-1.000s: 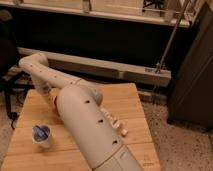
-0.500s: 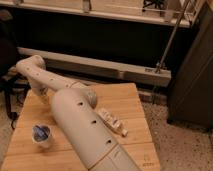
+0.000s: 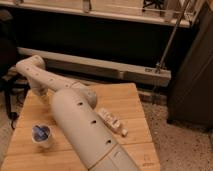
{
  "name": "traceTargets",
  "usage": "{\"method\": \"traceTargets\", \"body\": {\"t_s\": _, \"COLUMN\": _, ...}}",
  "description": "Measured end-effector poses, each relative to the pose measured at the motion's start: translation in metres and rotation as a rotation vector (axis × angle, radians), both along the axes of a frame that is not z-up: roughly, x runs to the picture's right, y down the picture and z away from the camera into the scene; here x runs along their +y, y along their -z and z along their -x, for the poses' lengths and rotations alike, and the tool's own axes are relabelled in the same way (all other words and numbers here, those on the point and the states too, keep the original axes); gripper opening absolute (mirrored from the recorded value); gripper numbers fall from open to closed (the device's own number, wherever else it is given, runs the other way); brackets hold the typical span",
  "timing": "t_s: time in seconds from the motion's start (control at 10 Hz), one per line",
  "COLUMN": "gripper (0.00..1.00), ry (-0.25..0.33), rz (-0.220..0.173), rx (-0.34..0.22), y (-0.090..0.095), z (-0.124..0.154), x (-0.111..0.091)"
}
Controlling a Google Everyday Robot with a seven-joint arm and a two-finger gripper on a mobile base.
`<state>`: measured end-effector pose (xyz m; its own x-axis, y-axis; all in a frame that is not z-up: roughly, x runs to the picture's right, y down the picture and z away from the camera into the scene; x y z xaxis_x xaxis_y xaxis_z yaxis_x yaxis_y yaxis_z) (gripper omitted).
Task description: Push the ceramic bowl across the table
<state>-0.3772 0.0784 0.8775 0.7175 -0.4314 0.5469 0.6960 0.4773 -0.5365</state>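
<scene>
The ceramic bowl is hidden; no orange-red bowl shows anywhere on the table [image 3: 127, 102]. My white arm runs from the bottom centre up and left across the light wooden tabletop. It bends at the far left, and its last link drops toward the table's far-left corner. The gripper [image 3: 42, 96] hangs there, low over the wood and partly behind the thick arm segment. Whatever lies under or beside it is covered by the arm.
A clear cup with blue contents [image 3: 41, 135] stands near the table's front left. A small white packet [image 3: 112, 121] lies right of the arm, mid-table. A metal rail and dark wall run behind the table. Speckled floor lies to the right.
The arm has shifted slightly to the left over the far-left part of the table. The cup and the white packet have stayed where they were.
</scene>
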Motion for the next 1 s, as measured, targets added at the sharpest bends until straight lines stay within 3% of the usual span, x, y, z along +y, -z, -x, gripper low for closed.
{"method": "traceTargets", "body": {"t_s": 0.3, "gripper": 0.45, "ry": -0.063, "rz": -0.063, "rx": 0.015, "y": -0.016, "z": 0.008, "x": -0.007}}
{"method": "traceTargets", "body": {"t_s": 0.6, "gripper": 0.45, "ry": -0.175, "rz": -0.094, "rx": 0.080, "y": -0.036, "z": -0.027, "x": -0.023}}
{"method": "traceTargets", "body": {"t_s": 1.0, "gripper": 0.45, "ry": -0.259, "rz": -0.091, "rx": 0.223, "y": -0.047, "z": -0.096, "x": -0.032}}
